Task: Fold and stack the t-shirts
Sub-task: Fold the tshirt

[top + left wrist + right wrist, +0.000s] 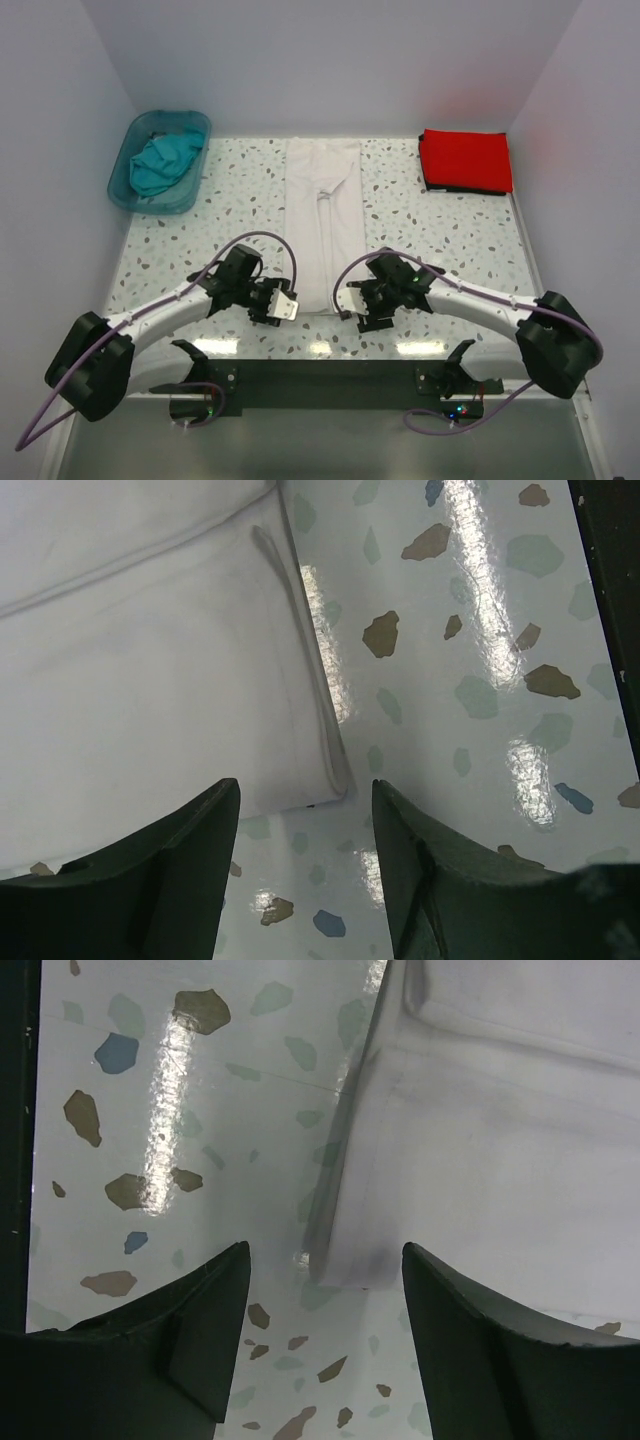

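A white t-shirt (322,215), folded into a long strip, lies down the middle of the table. My left gripper (290,305) sits at its near left corner and my right gripper (347,300) at its near right corner. In the left wrist view the left gripper (305,792) is open, with the hem corner of the white t-shirt (150,680) just ahead of the tips. The right gripper (325,1252) is open too, and the corner of the white t-shirt (500,1140) lies level with its tips. A folded red t-shirt (466,160) lies at the back right. A teal t-shirt (164,160) is crumpled in the tub.
The translucent teal tub (131,150) stands at the back left corner. White walls close the table on the left, back and right. A dark rail (320,375) with the arm bases runs along the near edge.
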Robot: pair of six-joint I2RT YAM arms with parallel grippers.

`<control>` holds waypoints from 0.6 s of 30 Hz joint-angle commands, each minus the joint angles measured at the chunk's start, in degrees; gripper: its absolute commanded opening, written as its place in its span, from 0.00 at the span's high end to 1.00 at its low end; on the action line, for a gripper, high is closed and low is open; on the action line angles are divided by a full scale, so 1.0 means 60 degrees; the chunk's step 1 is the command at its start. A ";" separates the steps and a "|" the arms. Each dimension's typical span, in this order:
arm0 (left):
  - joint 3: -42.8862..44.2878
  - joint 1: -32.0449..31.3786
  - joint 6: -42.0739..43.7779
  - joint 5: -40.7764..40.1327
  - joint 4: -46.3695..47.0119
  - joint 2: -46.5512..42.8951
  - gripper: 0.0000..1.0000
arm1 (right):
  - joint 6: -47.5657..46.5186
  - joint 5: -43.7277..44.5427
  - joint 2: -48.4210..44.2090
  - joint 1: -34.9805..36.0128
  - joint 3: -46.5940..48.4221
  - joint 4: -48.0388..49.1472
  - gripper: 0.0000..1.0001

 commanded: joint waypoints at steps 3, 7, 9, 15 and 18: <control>-0.0099 -0.0137 0.0477 -0.0039 0.0787 0.0243 0.44 | -0.0453 0.0538 0.0335 0.0155 -0.0470 0.1695 0.45; -0.0099 -0.0137 0.0711 -0.0127 0.0640 0.0419 0.46 | -0.0673 0.0758 0.0703 0.0170 -0.0720 0.1959 0.51; -0.0098 -0.0137 0.0770 -0.0142 0.0596 0.0507 0.47 | -0.0761 0.0861 0.0820 0.0170 -0.0822 0.2106 0.52; 0.0077 -0.0152 0.0873 -0.0434 0.0464 0.1165 0.53 | -0.0981 0.0992 0.0967 0.0170 -0.1042 0.2165 0.57; 0.0048 -0.0166 0.0989 -0.0493 0.0537 0.1298 0.53 | -0.1040 0.1022 0.0982 0.0170 -0.1072 0.2106 0.59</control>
